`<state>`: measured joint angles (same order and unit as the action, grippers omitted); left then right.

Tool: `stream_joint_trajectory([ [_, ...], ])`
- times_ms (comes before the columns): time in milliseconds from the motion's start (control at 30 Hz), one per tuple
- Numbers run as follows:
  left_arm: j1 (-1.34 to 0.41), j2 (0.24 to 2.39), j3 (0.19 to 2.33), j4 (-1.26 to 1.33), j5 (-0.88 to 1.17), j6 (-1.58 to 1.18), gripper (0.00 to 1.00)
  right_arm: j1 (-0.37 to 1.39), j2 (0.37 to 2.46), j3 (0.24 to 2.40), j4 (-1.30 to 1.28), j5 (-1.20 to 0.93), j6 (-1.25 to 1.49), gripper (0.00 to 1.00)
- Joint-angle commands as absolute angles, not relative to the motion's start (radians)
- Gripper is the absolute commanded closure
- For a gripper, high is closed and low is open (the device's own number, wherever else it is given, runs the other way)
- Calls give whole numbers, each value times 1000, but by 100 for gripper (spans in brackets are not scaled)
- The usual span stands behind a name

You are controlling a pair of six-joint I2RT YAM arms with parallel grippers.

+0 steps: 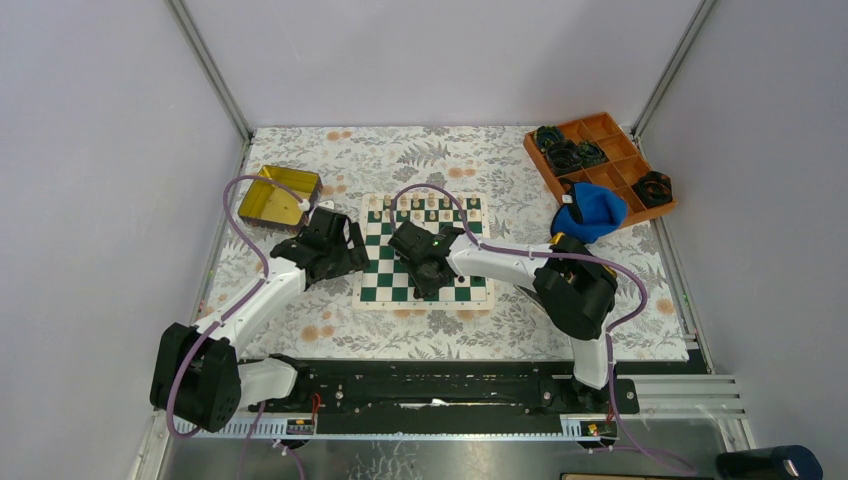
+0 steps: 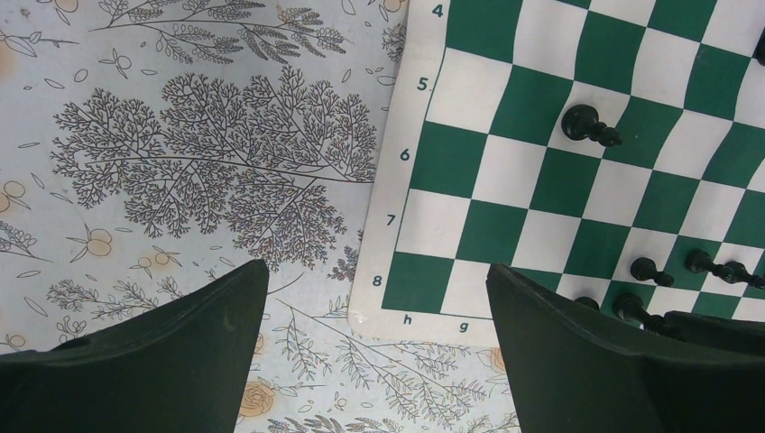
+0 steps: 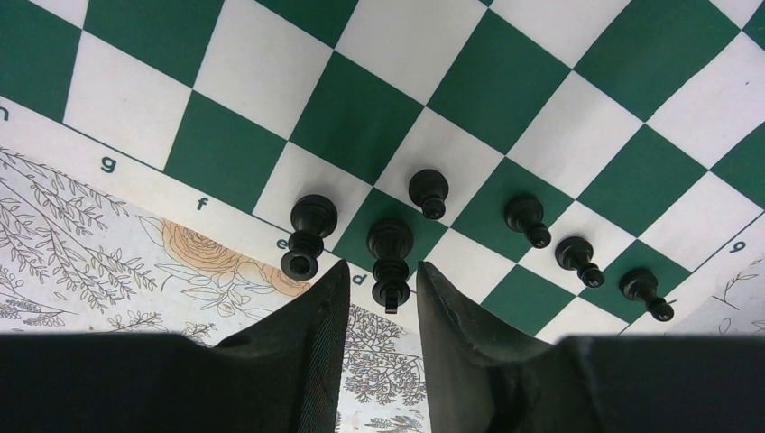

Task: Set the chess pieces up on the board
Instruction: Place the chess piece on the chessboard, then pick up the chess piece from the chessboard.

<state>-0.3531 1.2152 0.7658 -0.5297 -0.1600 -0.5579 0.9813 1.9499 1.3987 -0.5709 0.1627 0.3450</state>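
Base rail (image 1: pixel 440 388) runs along the near counter (image 1: pixel 300 330) edge, both arms reaching out over the board (image 1: pixel 385 282), which lies flat mid-counter. Left gripper (image 1: pixel 338 245) hangs at the board's left edge. In the left wrist view its jaws are wide apart and empty, spanning the h8 corner and the floral counter beside it. Right gripper (image 3: pixel 383 298) is low over the board's near edge, jaws narrowly apart, flanking the top of a tall black piece (image 3: pixel 390 248) on the edge square by the "d" label. A gap shows on both sides, so it's not clamped. Second tall black piece (image 3: pixel 309 234) stands just beside it by "e". Four black pawns (image 3: pixel 526 218) line up on the next rank. One lone black piece (image 2: pixel 588 124) stands mid-board, well apart from the rest. Cream pieces (image 1: pixel 430 205) are lined up along the board's far edge. Gold tin (image 1: pixel 272 197) sits far left, near the board's far-left corner. Orange tray (image 1: pixel 610 135) sits far right with dark rings (image 1: pixel 563 155) in its compartments, and a blue object (image 1: pixel 592 212) rests against its near edge.
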Motion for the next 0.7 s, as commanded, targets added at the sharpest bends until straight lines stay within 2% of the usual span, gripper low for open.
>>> stream_joint_trajectory([
  [0,-358,1207,770,-478,-167,-534,1,976,1886,1403,-583,166,341,60],
  [367,-360,1169,802,-472,-151,-526,4,975,1756,1424,-631,247,347,56],
  [667,-375,1343,975,-518,-143,-506,7,941,1666,1502,-652,322,352,49],
])
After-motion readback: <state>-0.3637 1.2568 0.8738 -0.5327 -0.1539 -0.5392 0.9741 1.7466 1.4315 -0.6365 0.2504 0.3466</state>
